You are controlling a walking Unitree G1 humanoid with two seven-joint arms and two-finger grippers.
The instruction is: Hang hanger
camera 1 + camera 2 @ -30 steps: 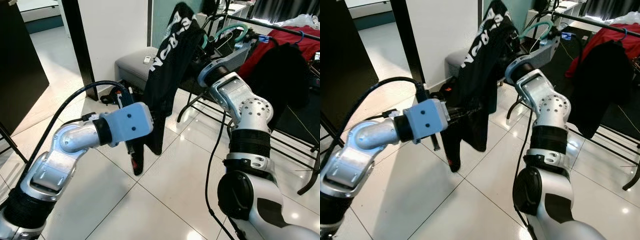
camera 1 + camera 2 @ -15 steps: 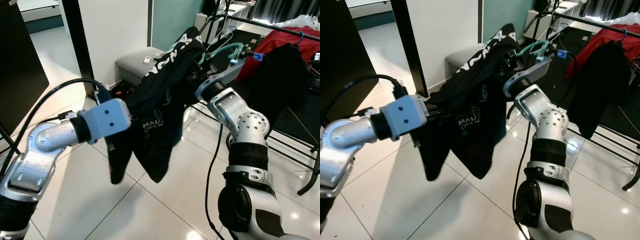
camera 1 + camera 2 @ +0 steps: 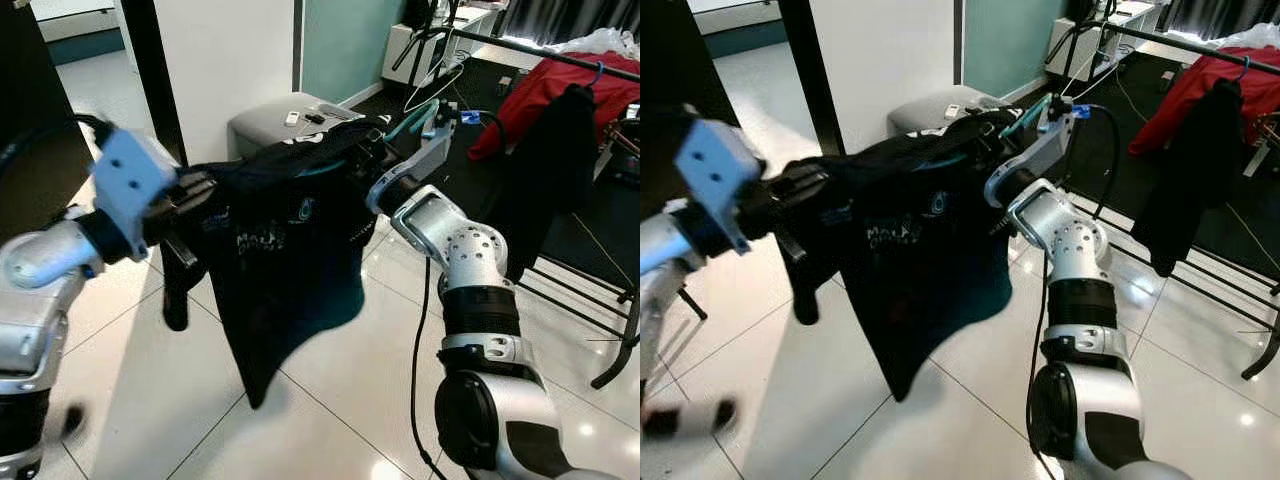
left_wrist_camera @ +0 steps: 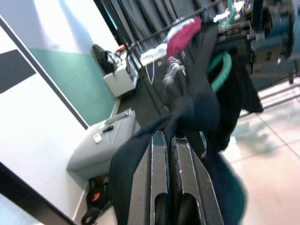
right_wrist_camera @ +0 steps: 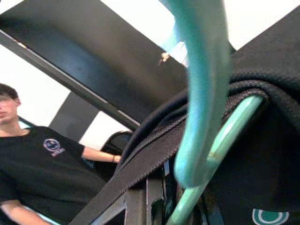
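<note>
Left eye view showed the black shirt spread between both arms above the tiled floor. The left gripper pinched it near the shoulder; the right gripper clasped the teal hanger inside the collar.

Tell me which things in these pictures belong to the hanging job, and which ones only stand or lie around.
Belonging to the job:
- black shirt, stretched between both arms
- teal hanger inside its collar
- left end effector, shut on the shirt
- right end effector at the hanger
- clothes rail

Just around:
- red garment on the rail
- grey stool
- person watching
</note>
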